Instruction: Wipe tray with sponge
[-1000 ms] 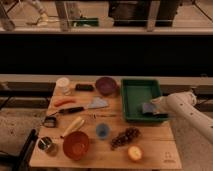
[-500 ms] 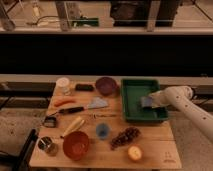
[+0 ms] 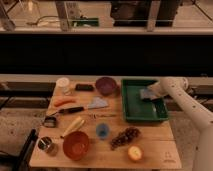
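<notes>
**Sponge in the far half of the tray, gripper right against it**

The dark-green tray (image 3: 125, 104) sits on the right side of the wooden worktop (image 3: 152, 146), its long sides running away from the camera. The blue-grey sponge (image 3: 144, 94) lies inside it, on the floor of the far half, roughly midway between the left and right walls. The white arm comes up from the lower right, bends over the tray's far right corner and reaches inward. Its gripper (image 3: 152, 91) is at the sponge's right edge and touches it. I cannot tell whether the gripper is clamped on the sponge or only resting against it, since the end of the arm and the sponge run together there.

Left of the tray, a purple bowl (image 3: 105, 85) stands just beside its far left corner. A dark flat block (image 3: 84, 87) and a white cup (image 3: 63, 83) follow further left along the back edge. In the middle row lie an orange carrot (image 3: 65, 101), a black-handled knife (image 3: 74, 109) and a pale-blue wedge (image 3: 99, 103) at the knife's right end. Nearer the camera are a yellow banana (image 3: 73, 126), a small blue cup (image 3: 102, 131), a bunch of dark grapes (image 3: 125, 137), an orange bowl (image 3: 76, 145), a metal cup (image 3: 46, 145) and a round yellow-orange fruit (image 3: 134, 153)
</notes>
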`<act>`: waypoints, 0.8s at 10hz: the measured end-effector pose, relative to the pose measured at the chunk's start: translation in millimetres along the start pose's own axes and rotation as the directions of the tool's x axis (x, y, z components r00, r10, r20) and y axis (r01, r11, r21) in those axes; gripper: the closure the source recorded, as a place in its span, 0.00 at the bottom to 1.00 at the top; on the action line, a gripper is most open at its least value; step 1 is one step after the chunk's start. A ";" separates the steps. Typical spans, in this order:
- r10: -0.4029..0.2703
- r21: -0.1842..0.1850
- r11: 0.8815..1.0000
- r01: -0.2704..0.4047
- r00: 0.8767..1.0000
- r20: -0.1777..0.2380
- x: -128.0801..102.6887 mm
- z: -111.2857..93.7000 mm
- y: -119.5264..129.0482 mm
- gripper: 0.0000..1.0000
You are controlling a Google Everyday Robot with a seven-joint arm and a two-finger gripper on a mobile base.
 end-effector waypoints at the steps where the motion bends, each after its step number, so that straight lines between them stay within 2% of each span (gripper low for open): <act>1: 0.000 -0.003 1.000 0.000 1.000 0.002 3.6 6.5 -6.5 1.00; 5: 0.007 -0.001 1.000 -0.007 1.000 0.020 8.0 22.0 -22.7 1.00; 8: -0.026 0.005 1.000 0.026 0.999 0.041 -14.6 24.3 -27.7 1.00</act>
